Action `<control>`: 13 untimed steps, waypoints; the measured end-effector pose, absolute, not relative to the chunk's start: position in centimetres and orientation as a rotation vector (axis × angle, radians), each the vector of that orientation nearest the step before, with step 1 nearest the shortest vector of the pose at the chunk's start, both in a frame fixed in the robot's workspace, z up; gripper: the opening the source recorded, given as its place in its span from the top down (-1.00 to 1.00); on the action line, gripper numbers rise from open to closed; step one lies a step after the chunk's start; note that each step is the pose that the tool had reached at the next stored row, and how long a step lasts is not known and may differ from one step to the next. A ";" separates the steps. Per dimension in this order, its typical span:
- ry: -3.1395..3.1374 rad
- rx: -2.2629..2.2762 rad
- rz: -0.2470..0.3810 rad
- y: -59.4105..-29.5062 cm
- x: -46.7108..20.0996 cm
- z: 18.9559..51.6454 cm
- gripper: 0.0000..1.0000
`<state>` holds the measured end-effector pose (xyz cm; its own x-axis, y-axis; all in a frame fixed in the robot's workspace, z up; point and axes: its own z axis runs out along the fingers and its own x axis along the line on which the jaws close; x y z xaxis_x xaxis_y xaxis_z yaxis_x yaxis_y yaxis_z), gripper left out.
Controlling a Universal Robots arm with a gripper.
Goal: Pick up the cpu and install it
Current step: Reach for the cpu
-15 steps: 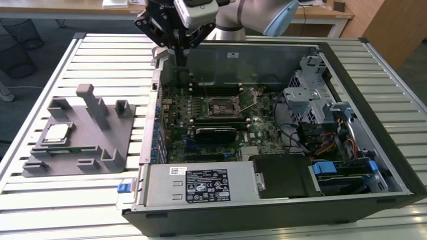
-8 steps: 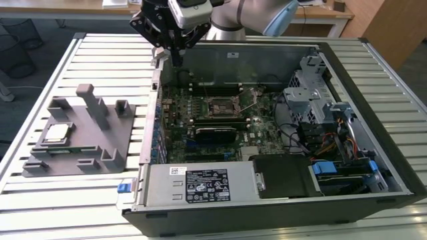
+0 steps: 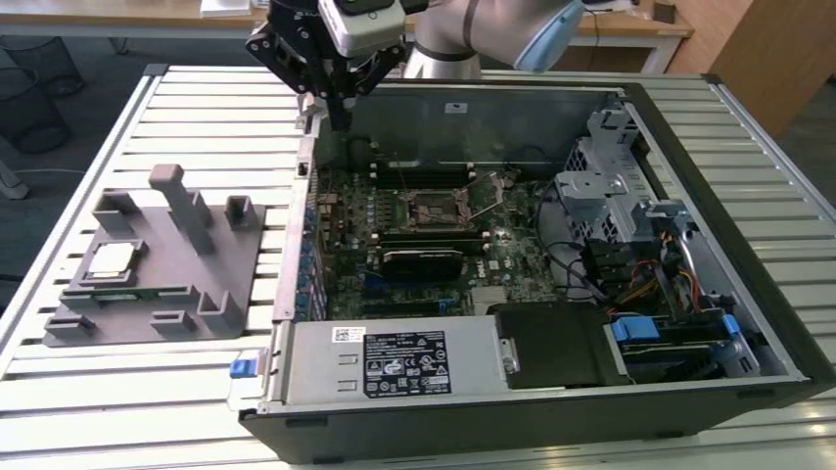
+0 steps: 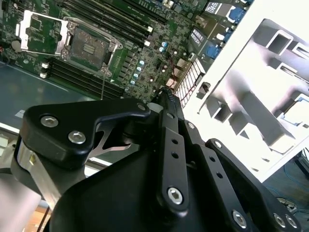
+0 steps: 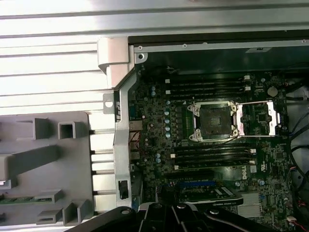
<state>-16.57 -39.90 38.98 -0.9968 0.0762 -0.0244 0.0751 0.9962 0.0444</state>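
Note:
The cpu (image 3: pixel 112 259), a small silvery square with a pale rim, lies flat on the grey holder (image 3: pixel 196 294) on the table, at the exterior view's left of the open computer case (image 3: pixel 523 392). My gripper (image 3: pixel 339 119) hangs above the case's far corner, at the exterior view's left end of the back wall. It is well away from the cpu, its fingers shut with nothing between them. The dark socket (image 3: pixel 436 208) on the motherboard has its metal frame swung open in both wrist views: socket (image 5: pixel 215 121), socket (image 4: pixel 89 48). The black gripper links (image 4: pixel 169 154) block the near part of the second wrist view.
A green memory stick (image 3: pixel 131 292) lies in the holder beside the cpu, also seen as the memory stick (image 5: pixel 19 199). Holder posts (image 3: pixel 176 196) stand upright. Inside the case are the power supply (image 3: pixel 392 357), a drive cage (image 3: pixel 614 186) and cables. The slatted table (image 3: pixel 131 411) surrounds everything.

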 end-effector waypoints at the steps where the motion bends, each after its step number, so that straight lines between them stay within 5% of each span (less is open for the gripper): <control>1: 3.113 0.118 0.068 -39.9 -16.7 39.0 0.79; 13: 3.113 0.118 0.068 -39.9 -18.0 38.9 0.79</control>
<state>-18.00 -39.89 38.92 -0.9968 0.0761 -0.0244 0.0750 0.9962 0.0443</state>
